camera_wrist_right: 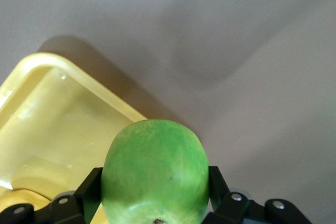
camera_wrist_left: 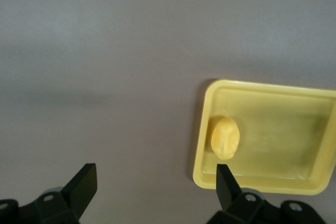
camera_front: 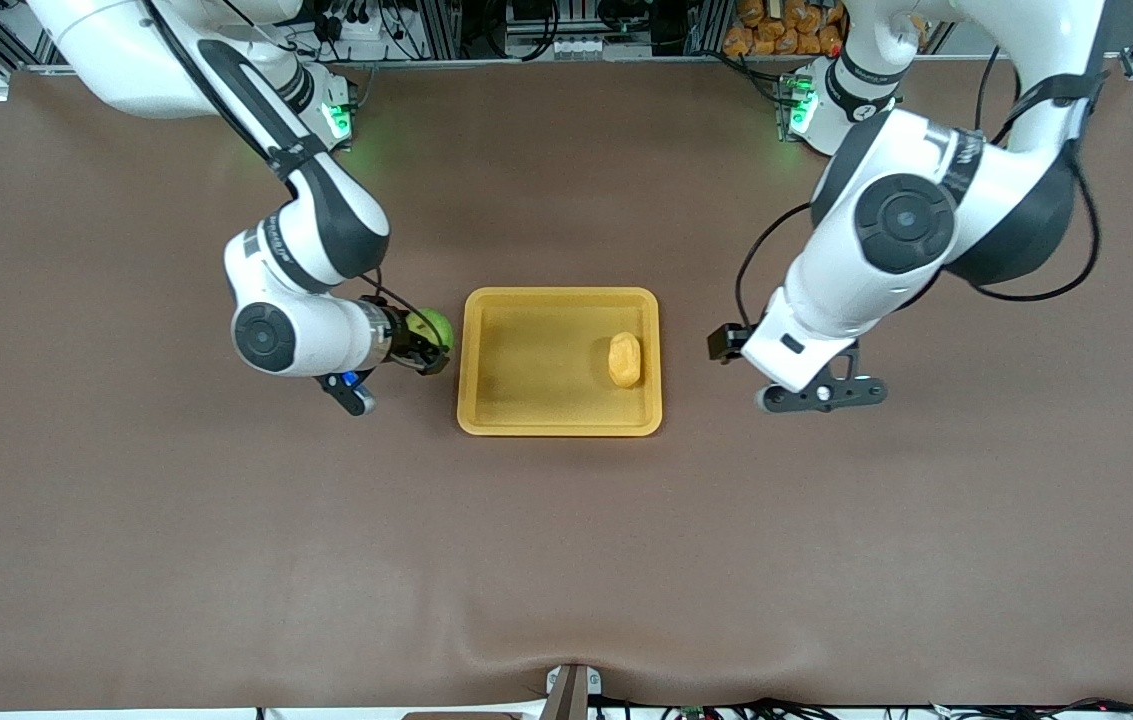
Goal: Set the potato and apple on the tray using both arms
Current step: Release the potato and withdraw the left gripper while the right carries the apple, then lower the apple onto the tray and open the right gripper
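The yellow-orange tray [camera_front: 526, 370] lies at the table's middle. The potato [camera_front: 624, 360] lies in it, at the end toward the left arm; the left wrist view shows the potato [camera_wrist_left: 226, 138] on the tray [camera_wrist_left: 283, 135] too. My right gripper [camera_front: 426, 345] is shut on the green apple [camera_front: 429, 327] just off the tray's rim at the right arm's end. In the right wrist view the apple [camera_wrist_right: 155, 174] sits between both fingers, with the tray [camera_wrist_right: 58, 124] to its left. My left gripper [camera_front: 729, 343] is open and empty over bare table beside the tray's other end; its fingers [camera_wrist_left: 86, 182] stand wide apart.
Brown table cloth all round the tray. Both arm bases, lit green, stand along the table's edge farthest from the front camera. A small bracket [camera_front: 571, 690] sits at the table's nearest edge.
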You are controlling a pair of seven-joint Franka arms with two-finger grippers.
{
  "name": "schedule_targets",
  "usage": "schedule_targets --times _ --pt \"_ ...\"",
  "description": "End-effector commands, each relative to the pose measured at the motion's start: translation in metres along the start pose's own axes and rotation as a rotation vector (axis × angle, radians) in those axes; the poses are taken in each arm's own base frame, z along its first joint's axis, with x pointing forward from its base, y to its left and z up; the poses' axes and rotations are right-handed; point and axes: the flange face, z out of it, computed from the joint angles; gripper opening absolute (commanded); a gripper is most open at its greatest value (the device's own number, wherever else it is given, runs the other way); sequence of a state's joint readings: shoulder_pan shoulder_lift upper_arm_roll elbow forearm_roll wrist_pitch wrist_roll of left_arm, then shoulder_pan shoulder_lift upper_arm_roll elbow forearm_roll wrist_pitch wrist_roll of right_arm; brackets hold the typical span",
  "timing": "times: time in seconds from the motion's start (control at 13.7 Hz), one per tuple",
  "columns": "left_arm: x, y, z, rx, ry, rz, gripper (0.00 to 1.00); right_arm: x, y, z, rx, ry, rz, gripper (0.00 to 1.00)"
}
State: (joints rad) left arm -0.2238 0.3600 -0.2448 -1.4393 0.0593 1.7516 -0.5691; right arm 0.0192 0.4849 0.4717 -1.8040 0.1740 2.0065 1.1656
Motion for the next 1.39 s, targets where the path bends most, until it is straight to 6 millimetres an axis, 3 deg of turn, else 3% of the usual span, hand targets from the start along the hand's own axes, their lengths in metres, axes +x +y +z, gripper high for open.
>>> schedule_targets --times 0.0,0.22,0.44,0.59,0.73,1.02,1.24,1.32 --pt "-0.005 -0.031 -0.033 0.025 0.012 -0.027 1.00 -0.021 -0.015 0.013 0.022 0.001 0.037 0.00" --pt "-0.008 -0.062 -0.059 0.041 0.007 -0.073 1.00 -0.035 -0.034 0.044 0.059 0.016 0.080 0.00" --pt "-0.006 -0.102 -0.082 0.042 0.018 -0.133 1.00 -0.034 -0.041 0.058 0.073 0.026 0.075 0.00" --pt "-0.011 -0.108 -0.099 0.037 0.044 -0.146 1.00 -0.036 -0.045 0.066 0.079 0.026 0.071 0.00" --pt "-0.014 -0.132 -0.116 0.039 0.056 -0.182 1.00 -0.032 -0.048 0.076 0.089 0.041 0.072 0.00" --pt "-0.022 -0.158 -0.139 0.041 0.078 -0.170 1.00 -0.036 -0.055 0.095 0.088 0.071 0.081 0.00" --pt "-0.030 -0.162 -0.150 0.043 0.085 -0.146 1.00 -0.032 -0.057 0.104 0.099 0.073 0.091 0.00" --pt "-0.035 -0.164 -0.152 0.052 0.072 -0.144 1.00 -0.031 -0.057 0.106 0.097 0.071 0.096 0.15"
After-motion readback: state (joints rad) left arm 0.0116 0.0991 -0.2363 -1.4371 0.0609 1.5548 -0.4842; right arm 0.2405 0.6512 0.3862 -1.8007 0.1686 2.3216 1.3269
